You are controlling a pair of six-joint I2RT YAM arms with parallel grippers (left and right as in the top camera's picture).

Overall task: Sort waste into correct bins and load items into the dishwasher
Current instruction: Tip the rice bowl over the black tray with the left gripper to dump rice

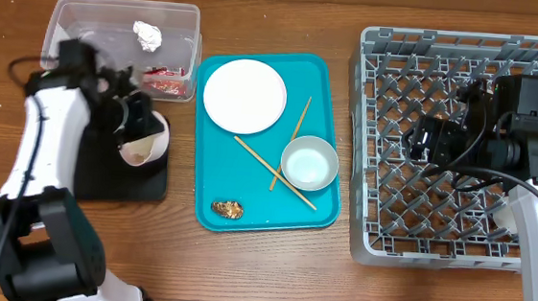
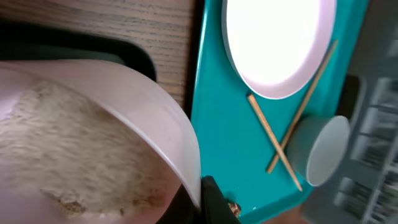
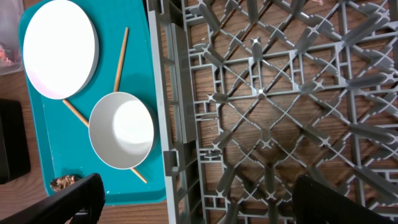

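Wooden table, teal tray mid-table, left jaws pinching white bowl, right jaws spread.

On the teal tray the plate fills the far left, the pale blue bowl the near right and the crossed chopsticks bar the middle, leaving open floor only along the near left, beside the brown lump. The left hand and its tilted white bowl block the way over the black tray. Upright pegs crowd the dish rack, the wide-open right hand hangs over its left half, and only a thin strip of worktop parts rack from tray.
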